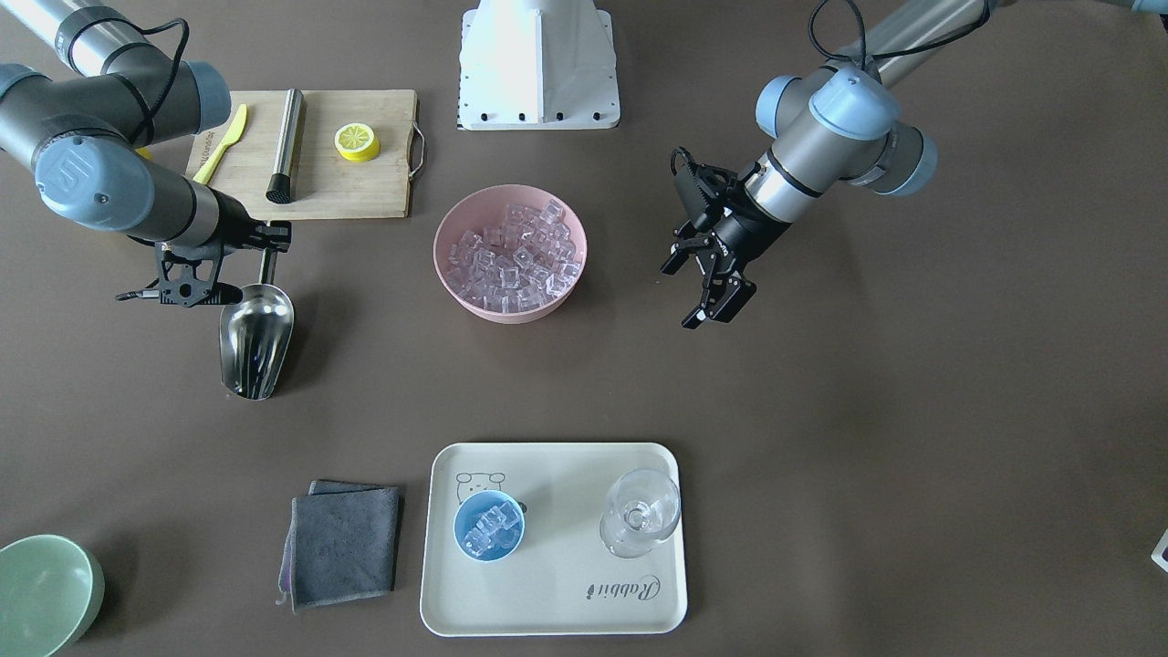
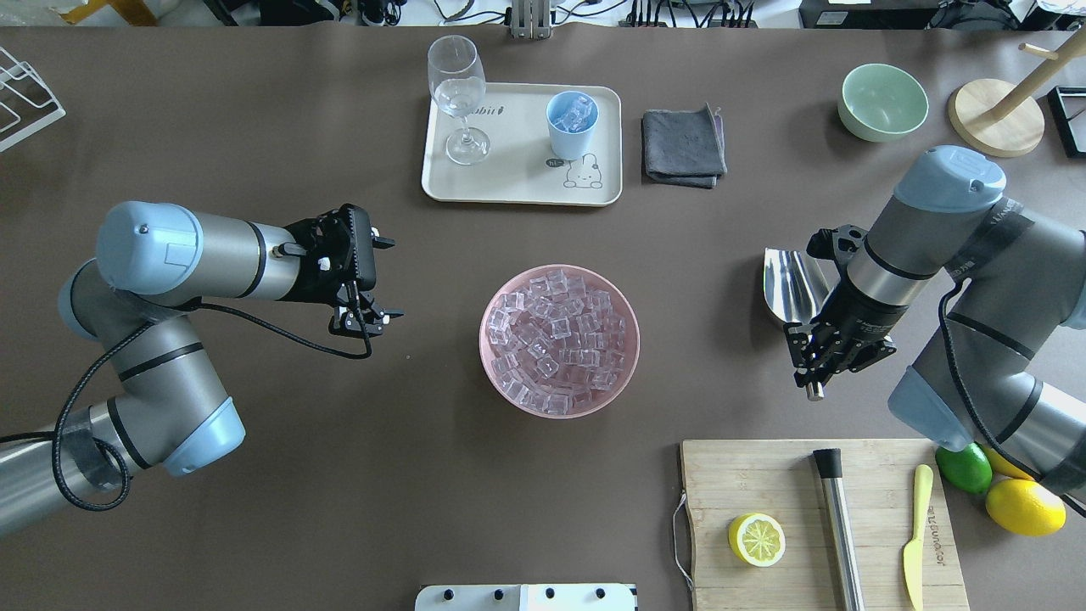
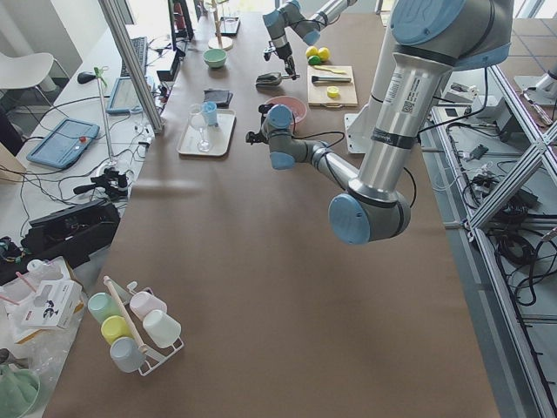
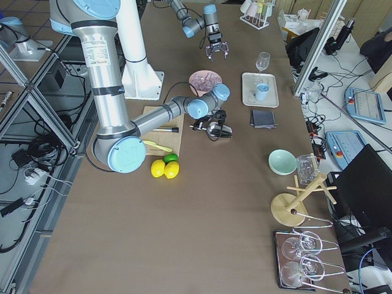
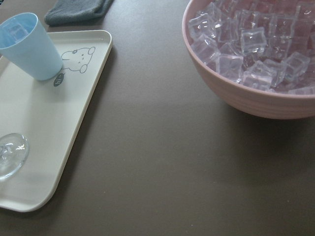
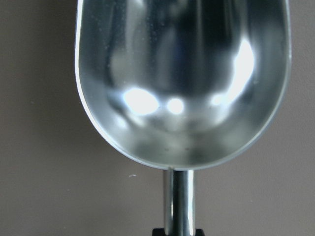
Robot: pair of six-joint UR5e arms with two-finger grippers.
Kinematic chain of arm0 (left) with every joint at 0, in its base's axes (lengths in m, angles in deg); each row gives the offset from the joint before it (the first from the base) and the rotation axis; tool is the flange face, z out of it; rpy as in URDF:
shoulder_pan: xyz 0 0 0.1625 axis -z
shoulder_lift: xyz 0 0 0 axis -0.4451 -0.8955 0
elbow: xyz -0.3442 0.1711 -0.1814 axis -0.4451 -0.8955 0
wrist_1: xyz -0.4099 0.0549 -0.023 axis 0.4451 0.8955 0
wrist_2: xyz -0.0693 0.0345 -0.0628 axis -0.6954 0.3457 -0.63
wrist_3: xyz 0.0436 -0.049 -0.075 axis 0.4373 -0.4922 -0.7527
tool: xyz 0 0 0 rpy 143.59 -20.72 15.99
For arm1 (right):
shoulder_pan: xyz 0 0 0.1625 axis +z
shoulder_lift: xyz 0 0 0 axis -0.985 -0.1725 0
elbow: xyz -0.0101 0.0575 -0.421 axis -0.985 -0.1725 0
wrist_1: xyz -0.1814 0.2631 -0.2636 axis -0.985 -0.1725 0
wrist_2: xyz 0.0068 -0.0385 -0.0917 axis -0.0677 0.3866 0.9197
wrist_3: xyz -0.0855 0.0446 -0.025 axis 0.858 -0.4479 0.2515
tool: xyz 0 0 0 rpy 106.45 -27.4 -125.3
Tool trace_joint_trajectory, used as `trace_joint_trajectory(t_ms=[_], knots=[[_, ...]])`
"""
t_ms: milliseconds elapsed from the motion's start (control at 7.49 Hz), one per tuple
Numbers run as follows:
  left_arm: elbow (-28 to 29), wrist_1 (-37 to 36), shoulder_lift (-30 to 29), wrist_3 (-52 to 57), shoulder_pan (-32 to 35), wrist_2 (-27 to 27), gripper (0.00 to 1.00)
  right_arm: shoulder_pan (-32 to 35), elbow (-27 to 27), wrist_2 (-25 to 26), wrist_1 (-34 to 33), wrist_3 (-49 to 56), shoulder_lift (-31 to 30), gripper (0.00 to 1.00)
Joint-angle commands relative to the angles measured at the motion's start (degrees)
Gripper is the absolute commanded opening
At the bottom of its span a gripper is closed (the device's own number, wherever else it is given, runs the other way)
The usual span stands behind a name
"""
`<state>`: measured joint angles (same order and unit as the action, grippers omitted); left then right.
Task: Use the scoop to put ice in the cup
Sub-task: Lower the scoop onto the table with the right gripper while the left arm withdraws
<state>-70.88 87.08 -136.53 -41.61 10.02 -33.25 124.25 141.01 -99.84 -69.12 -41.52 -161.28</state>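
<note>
My right gripper (image 1: 271, 239) is shut on the thin handle of the steel scoop (image 1: 255, 342), also seen at the gripper (image 2: 816, 373) in the overhead view. The scoop's trough (image 6: 182, 83) is empty and sits low at the table, open side up. I cannot tell whether it touches. The ice (image 1: 516, 254) fills a pink bowl (image 2: 492, 356) at mid-table. The light-blue cup (image 1: 489, 525) stands on a cream tray (image 1: 557, 602) with several cubes in it. My left gripper (image 1: 698, 292) hovers open beside the bowl, holding nothing.
A stemmed glass (image 1: 639, 516) shares the tray. A grey cloth (image 1: 342, 543) lies beside the tray, and a green bowl (image 1: 41, 593) sits at the table corner. Behind the scoop is a cutting board (image 1: 365, 192) with a lemon half (image 1: 357, 141), steel cylinder (image 1: 286, 146) and yellow knife (image 1: 222, 141).
</note>
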Motion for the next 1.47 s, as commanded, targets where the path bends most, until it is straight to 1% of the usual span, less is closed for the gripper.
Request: trace_joint_trajectory(t_ms=[0, 134, 267, 401, 668, 801, 1068, 1202, 1336], knots=[[-2.91, -5.22, 2.44, 0.04, 3.27, 0.36, 0.99, -0.33, -0.4, -0.07, -0.01, 0.43, 0.06, 0.26], [-5.18, -8.38, 3.49, 0.13, 5.28, 0.19, 0.99, -0.33, -0.49, -0.07, -0.01, 0.44, 0.07, 0.78], [-7.73, -12.33, 4.81, 0.04, 7.3, 0.19, 0.99, -0.33, -0.58, 0.1, 0.08, 0.61, -0.02, 0.89], [-9.58, -15.59, 6.65, 0.04, 10.02, 0.02, 0.99, -0.33, -0.4, 0.1, 0.08, 0.61, 0.33, 0.9], [-11.44, -21.48, 9.9, -0.05, 16.52, -0.16, 0.99, -0.33, -0.4, 0.19, 0.17, 0.88, 0.42, 0.91], [-11.53, -21.95, 10.96, -0.13, 19.16, -0.16, 0.99, -0.24, -0.4, 0.54, 0.17, 1.31, 0.68, 0.93], [-11.44, -21.95, 15.08, -0.31, 24.35, -4.18, 0.99, 0.63, -0.14, 1.24, 0.25, 2.45, 0.51, 0.93], [-11.44, -22.56, 16.84, -0.22, 26.72, -4.64, 0.99, 2.03, -0.05, 1.68, 0.17, 3.94, 0.33, 0.92], [-11.53, -25.35, 17.91, -0.14, 29.44, -6.73, 0.99, 4.39, 0.04, 1.86, 0.17, 7.43, 0.16, 0.89]])
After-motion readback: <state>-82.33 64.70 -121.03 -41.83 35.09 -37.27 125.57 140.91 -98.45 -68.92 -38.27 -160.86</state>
